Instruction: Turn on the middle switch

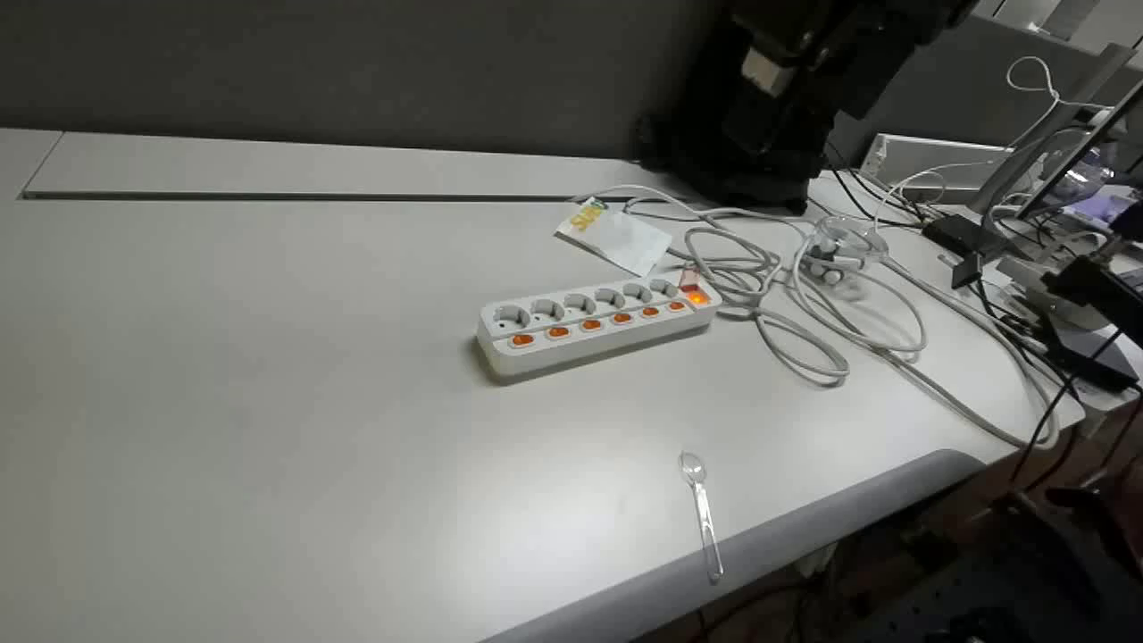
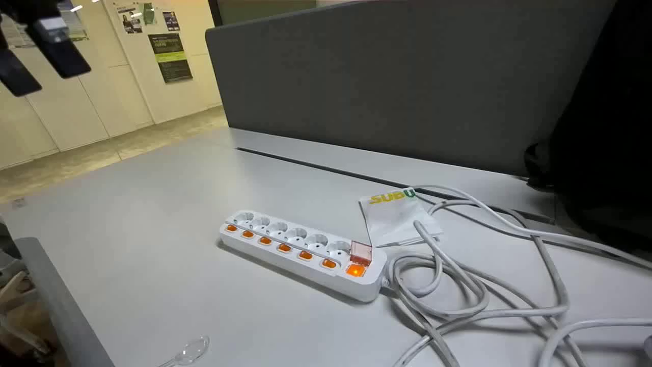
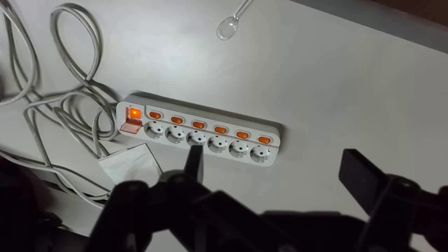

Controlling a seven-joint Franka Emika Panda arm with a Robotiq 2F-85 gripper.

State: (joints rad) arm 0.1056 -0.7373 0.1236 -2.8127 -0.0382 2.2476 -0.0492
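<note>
A white power strip (image 1: pixel 585 344) lies on the table, seen also in an exterior view (image 2: pixel 300 270) and in the wrist view (image 3: pixel 196 105). It has a row of several orange switches beside round sockets. Two switches share the middle of the row, one (image 3: pixel 198 125) and its neighbour (image 3: pixel 220 130); neither looks lit. A larger main switch (image 3: pixel 135 113) at the cable end glows orange, its clear red cover (image 3: pixel 131 126) flipped open. My gripper (image 3: pixel 274 162) is open and empty, high above the table in an exterior view (image 2: pixel 47 76). One fingertip overlaps the strip's edge in the wrist view, without visible contact.
Coiled grey cables (image 1: pixel 759 268) lie at the strip's lit end. A white paper napkin (image 2: pixel 397 219) lies beside it. A clear plastic spoon (image 1: pixel 701 509) rests near the table's front edge. A dark partition (image 2: pixel 407 86) and a black bag (image 2: pixel 601 153) stand behind.
</note>
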